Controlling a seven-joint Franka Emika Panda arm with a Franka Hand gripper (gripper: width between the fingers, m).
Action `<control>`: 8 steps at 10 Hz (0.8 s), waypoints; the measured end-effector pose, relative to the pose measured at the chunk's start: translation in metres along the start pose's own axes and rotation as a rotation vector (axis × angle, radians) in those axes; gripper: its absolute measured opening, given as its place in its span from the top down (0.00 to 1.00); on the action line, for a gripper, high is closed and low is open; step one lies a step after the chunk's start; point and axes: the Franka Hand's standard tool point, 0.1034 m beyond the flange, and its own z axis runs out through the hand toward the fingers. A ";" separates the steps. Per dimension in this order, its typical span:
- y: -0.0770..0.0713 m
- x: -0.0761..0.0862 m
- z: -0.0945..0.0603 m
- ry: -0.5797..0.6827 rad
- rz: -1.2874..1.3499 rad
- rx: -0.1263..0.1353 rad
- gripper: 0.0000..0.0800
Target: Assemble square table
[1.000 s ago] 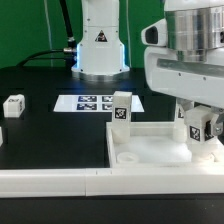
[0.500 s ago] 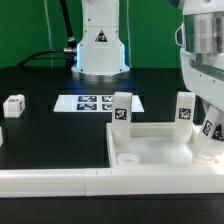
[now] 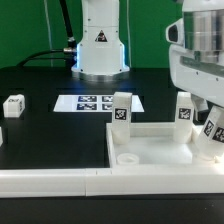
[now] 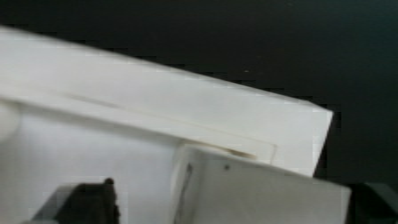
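Leg block (image 3: 121,108) stands upright on slab (image 3: 150,150), near marker board (image 3: 95,102).

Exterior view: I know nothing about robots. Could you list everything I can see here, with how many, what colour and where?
slab: one, white, on the table towards the exterior view's right.
leg blocks: five, white with black-and-white tags; two upright and one tilted at the slab's corners, two apart at the exterior view's left.
marker board: one, white with black tags, flat at mid-table.
border wall: one, white, L-shaped, along the near edge.
table: one, black.
backdrop: green, behind.
robot base: one, white, back centre.
gripper: one, white with dark fingers, open above the rightmost leg block.
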 end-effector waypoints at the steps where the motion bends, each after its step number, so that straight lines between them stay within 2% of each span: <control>1: -0.001 -0.001 -0.001 0.001 -0.070 0.002 0.22; 4: 0.000 0.001 0.000 0.008 -0.314 -0.006 0.19; 5: 0.002 0.002 0.001 0.027 -0.497 -0.024 0.19; 6: 0.003 0.003 0.003 0.038 -0.616 -0.029 0.19; 8: 0.003 0.004 0.003 0.043 -0.637 -0.023 0.22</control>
